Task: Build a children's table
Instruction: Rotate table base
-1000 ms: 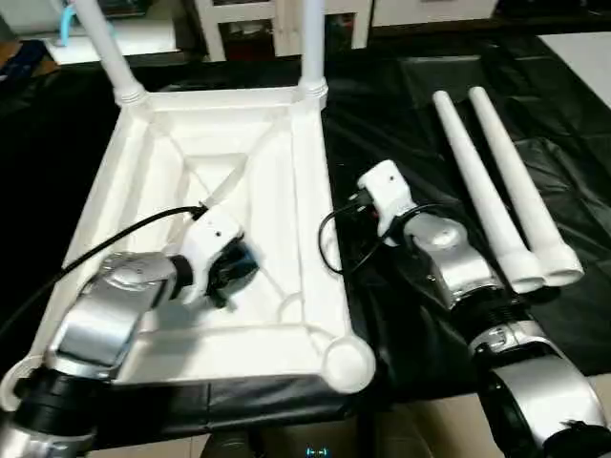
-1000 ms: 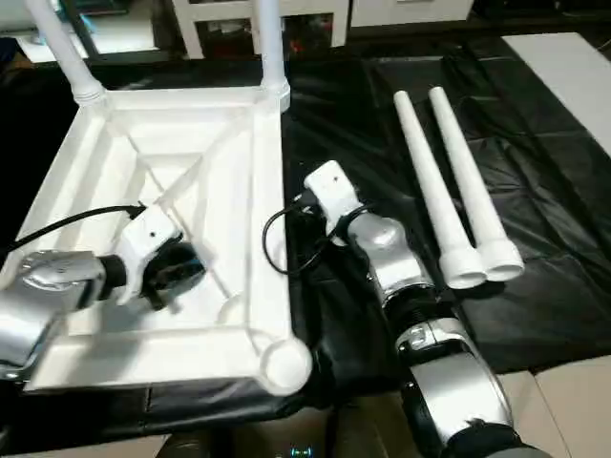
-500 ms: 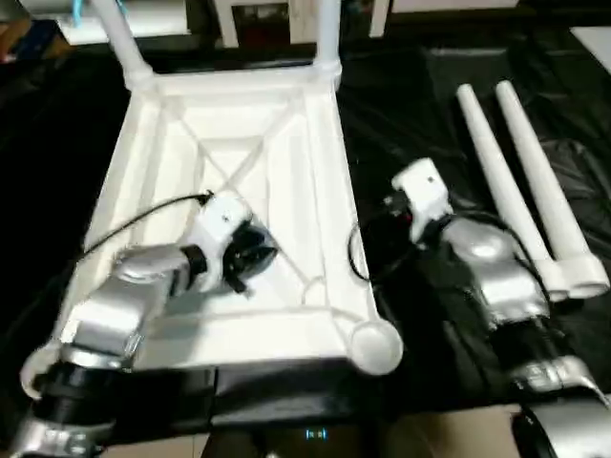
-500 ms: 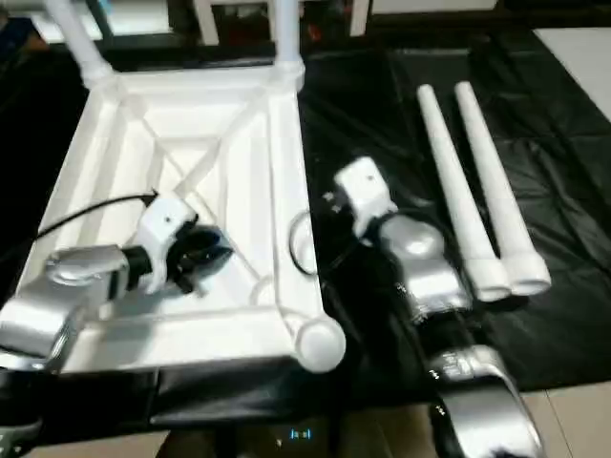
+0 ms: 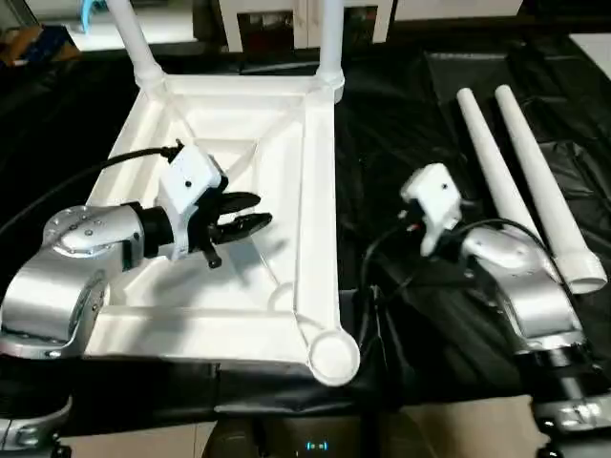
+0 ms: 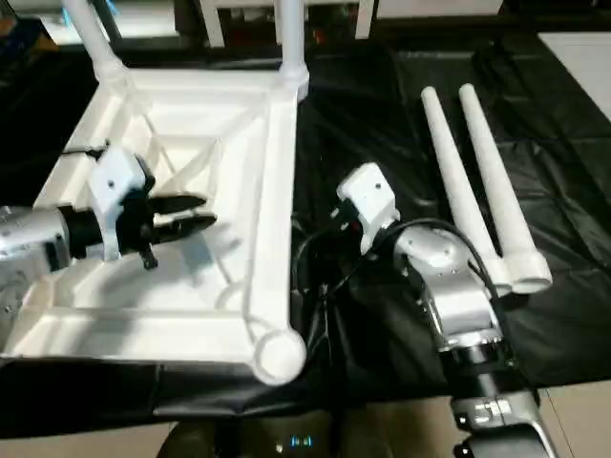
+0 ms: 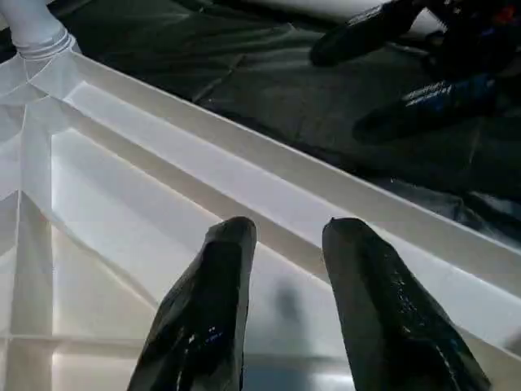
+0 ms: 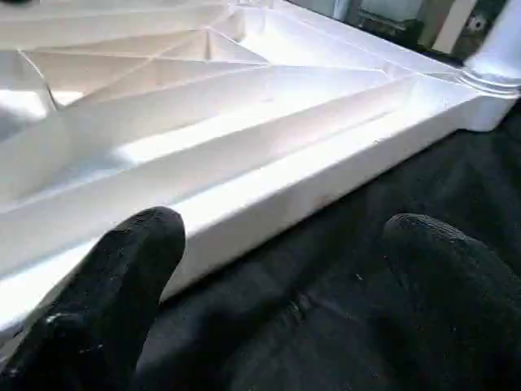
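The children's table top [image 5: 315,191] lies upside down, its X ribs facing up. Two white legs [image 5: 134,38] [image 5: 329,33] stand in its far corner sockets. The near right socket [image 5: 332,353] holds nothing. On the black cloth to the right lie two loose legs [image 5: 492,162] [image 5: 544,181], side by side. My left gripper [image 5: 256,212] hovers over the ribbed underside, pointing at the right rim, its fingers [image 7: 220,277] a little apart with nothing between them. My right gripper [image 8: 285,244] stands wide open over the cloth, just beside the top's right rim [image 8: 269,195].
Black cloth [image 5: 420,105] covers the work surface out to its front edge. White shelving [image 5: 267,14] stands behind the table top. A black cable [image 5: 382,267] loops from my right wrist close to the rim. The strip of cloth between rim and loose legs holds my right arm [image 5: 506,277].
The camera has shifted. My left gripper has lifted from low in the ribbed underside and turned level, its fingers now pointing toward the right rim. The loose legs lie as before.
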